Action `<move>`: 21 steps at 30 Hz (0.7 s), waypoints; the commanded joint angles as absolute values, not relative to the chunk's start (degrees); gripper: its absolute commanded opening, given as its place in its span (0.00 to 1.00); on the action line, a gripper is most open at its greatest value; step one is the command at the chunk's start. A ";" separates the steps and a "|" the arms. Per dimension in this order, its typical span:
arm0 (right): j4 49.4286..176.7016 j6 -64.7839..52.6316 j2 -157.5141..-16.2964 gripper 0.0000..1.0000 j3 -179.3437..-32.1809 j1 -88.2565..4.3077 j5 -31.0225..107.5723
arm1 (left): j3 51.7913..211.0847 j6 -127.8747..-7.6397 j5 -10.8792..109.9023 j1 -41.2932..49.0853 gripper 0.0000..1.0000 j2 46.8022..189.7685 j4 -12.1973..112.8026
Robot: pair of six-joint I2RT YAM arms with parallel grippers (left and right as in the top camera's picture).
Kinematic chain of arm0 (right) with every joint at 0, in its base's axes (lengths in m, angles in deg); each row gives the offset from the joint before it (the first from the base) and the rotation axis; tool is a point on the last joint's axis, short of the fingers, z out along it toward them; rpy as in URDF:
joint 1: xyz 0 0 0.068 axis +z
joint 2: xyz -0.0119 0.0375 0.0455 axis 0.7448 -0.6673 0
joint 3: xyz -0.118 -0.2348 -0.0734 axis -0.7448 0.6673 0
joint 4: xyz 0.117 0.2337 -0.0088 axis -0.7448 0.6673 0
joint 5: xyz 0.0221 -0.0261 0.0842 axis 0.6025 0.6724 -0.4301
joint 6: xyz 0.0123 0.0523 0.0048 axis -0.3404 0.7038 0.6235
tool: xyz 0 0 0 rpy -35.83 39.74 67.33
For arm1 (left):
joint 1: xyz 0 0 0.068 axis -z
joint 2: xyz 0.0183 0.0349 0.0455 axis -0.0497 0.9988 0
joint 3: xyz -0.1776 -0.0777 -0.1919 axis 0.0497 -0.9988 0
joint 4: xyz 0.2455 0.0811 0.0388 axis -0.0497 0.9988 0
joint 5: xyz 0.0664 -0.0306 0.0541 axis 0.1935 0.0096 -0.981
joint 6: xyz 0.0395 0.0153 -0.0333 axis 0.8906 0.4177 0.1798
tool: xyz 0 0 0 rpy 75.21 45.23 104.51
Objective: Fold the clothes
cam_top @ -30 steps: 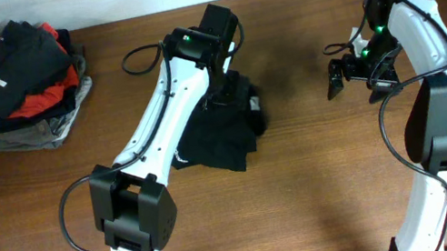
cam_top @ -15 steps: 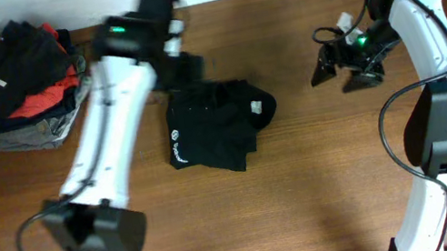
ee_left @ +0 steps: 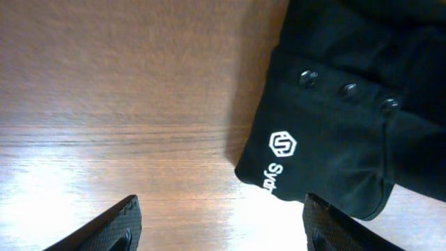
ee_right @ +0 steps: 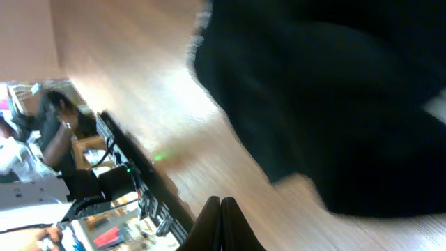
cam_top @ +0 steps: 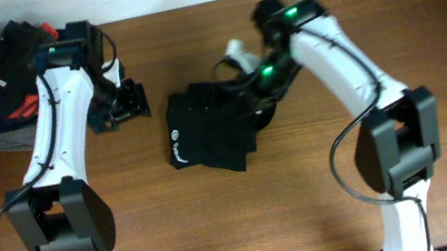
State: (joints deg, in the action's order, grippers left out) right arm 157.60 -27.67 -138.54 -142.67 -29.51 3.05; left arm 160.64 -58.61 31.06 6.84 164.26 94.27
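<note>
Two fingers [ee_left: 115, 226] of the left gripper [ee_left: 221, 206] stand wide apart over bare table [ee_left: 104, 104], just beside the logo [ee_left: 283, 144] edge of the clothes [cam_top: 211, 132], a black top bunched mid-table. At the top's far right corner, the right gripper [ee_right: 220, 206] hovers pinched shut, nothing visible between its tips, its arm [cam_top: 338, 41] bent inward; open wood lies nearer the bases.

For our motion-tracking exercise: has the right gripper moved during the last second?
Yes. The right gripper moved left, toward the garment pile, and is over the black top.
</note>
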 commanded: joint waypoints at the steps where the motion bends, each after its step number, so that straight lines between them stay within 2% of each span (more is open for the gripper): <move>1: 155.39 -25.88 -139.53 0.04 -141.47 -26.27 2.07 | 156.46 -59.09 35.06 6.99 0.73 164.06 92.69; 4: 150.74 -22.69 -141.51 0.04 -138.62 -25.07 4.87 | 153.43 -59.09 35.11 7.60 0.74 164.06 90.49; 13: 140.97 -22.73 -145.10 0.04 -133.58 -27.23 7.01 | 150.63 -58.87 35.89 7.84 0.74 164.06 88.48; 17: 140.33 -23.12 -145.14 0.04 -131.85 -28.43 12.76 | 150.63 -57.32 35.89 7.84 0.74 164.06 88.28; 21: 141.71 -23.12 -144.57 0.04 -132.46 -30.23 11.80 | 150.61 -55.22 36.33 7.97 0.74 164.06 86.38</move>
